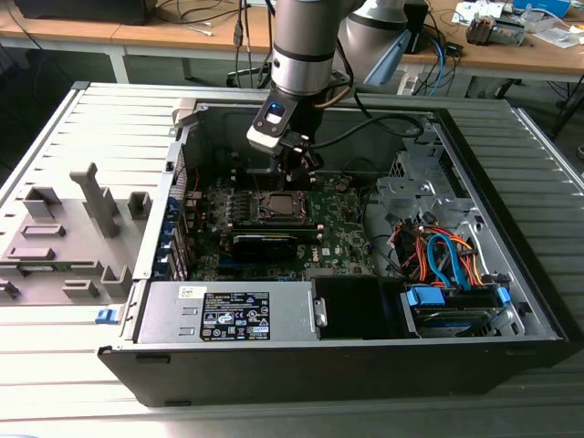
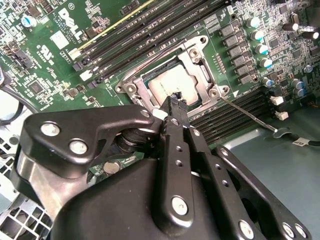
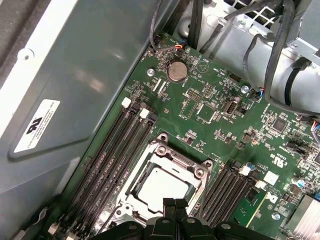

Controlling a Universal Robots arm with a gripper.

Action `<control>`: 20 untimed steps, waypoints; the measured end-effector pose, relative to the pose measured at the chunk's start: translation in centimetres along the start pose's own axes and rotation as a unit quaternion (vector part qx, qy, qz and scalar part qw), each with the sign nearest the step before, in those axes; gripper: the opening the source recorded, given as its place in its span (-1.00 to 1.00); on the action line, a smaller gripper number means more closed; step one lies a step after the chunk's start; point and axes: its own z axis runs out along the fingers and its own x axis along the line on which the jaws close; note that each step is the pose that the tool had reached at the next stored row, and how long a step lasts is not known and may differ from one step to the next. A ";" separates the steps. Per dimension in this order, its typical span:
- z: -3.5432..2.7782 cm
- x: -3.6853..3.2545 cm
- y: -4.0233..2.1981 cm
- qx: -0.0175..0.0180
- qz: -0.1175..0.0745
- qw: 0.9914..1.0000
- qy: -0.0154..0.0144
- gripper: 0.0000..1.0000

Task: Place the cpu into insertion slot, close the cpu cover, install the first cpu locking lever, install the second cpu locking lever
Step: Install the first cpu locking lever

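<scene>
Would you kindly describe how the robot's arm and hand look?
The arm is a silver-grey cylinder with a dark band. A grey camera block with a blue light sits at the wrist, and a black cable trails off. The hand is black, with slim linked fingers dotted with silver screws.
</scene>
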 end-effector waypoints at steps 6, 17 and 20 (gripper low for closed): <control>0.00 0.00 0.00 0.000 -0.006 1.000 0.000 -0.78; 0.00 0.00 0.00 0.000 -0.018 1.000 -0.001 -0.78; 0.00 0.00 0.00 -0.001 -0.022 1.000 -0.001 -0.78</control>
